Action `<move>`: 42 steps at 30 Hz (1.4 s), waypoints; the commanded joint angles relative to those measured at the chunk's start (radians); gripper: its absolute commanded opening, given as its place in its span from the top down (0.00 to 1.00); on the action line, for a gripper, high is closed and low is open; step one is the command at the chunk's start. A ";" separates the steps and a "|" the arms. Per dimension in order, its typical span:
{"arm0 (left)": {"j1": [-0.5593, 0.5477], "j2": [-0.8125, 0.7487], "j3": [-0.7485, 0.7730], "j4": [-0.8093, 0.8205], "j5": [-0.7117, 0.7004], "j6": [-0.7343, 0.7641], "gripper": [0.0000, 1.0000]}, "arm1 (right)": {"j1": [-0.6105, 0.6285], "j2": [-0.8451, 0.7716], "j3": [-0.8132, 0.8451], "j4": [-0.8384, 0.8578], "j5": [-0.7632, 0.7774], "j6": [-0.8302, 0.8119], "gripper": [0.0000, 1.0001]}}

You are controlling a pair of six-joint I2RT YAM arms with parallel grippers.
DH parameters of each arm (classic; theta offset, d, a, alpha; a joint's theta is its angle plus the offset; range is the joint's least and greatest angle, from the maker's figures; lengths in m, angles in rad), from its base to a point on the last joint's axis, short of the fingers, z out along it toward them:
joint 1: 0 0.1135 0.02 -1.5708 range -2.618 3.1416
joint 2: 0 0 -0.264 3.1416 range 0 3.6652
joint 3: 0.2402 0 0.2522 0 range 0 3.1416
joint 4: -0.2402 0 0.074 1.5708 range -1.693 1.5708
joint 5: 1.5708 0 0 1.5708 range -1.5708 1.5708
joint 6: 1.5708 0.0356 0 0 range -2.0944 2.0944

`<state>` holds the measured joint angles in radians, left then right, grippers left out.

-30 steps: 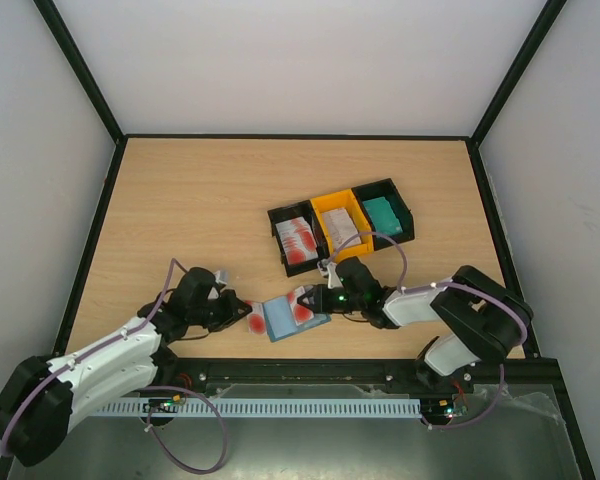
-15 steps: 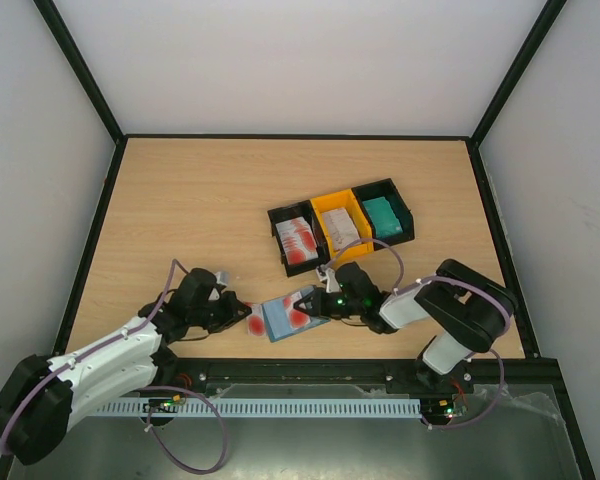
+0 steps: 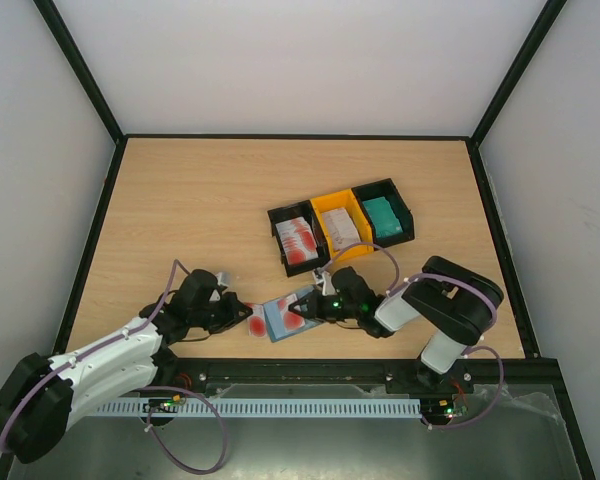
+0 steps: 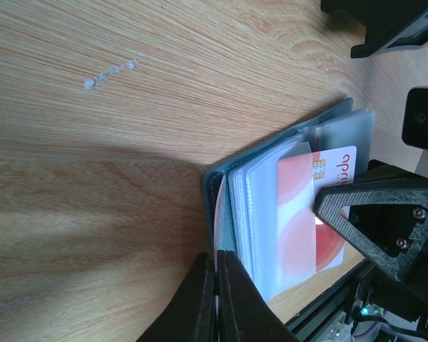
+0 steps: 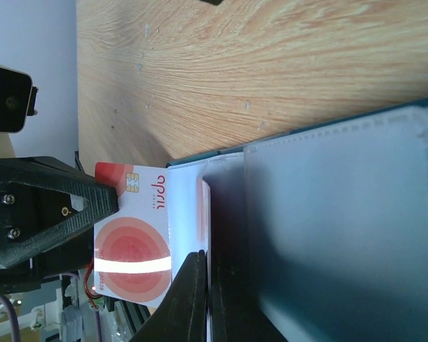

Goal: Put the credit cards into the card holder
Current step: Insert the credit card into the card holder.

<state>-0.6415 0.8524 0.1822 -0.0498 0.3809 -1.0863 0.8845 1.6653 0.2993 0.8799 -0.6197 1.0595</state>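
Near edge: holder (image 3: 277, 321) open | left gripper (image 3: 242, 318) pinching card (image 5: 132, 235) | right gripper (image 3: 305, 305) pinching card (image 4: 299, 214) | far bins (image 3: 332, 200) hold cards (image 3: 296, 240)

The holder (image 3: 285, 318) lies open on the surface (image 3: 200, 210), near the front edge and between the two arms. The left jaws sit at its left end, the right jaws over its middle. A card (image 4: 307, 214) lies on the holder's sleeves near the middle. A second card (image 3: 256, 321) sticks out past the left end. Each seems pinched by the jaws beside it, though the views are tight. Behind the holder and slightly right, three bins (image 3: 277, 240) stand side by side, each with a stack of cards (image 3: 296, 242) in it.
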 commanded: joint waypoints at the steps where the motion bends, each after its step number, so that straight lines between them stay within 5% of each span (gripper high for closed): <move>1: -0.009 0.000 -0.020 -0.012 -0.007 -0.008 0.97 | 0.019 0.035 0.009 0.041 0.031 0.016 0.97; 12: -0.009 -0.019 -0.019 -0.013 -0.005 -0.001 0.98 | 0.023 -0.149 0.012 -0.195 0.183 -0.022 0.58; 33: -0.009 -0.021 -0.020 -0.007 0.010 0.025 0.97 | 0.168 -0.042 0.170 -0.384 0.315 -0.098 0.59; 42: -0.009 -0.019 0.002 -0.012 0.005 0.036 0.97 | 0.177 -0.131 0.220 -0.578 0.433 -0.166 0.45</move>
<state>-0.6460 0.8383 0.1764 -0.0471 0.3832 -1.0660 1.0554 1.5791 0.5114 0.4435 -0.2783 0.9363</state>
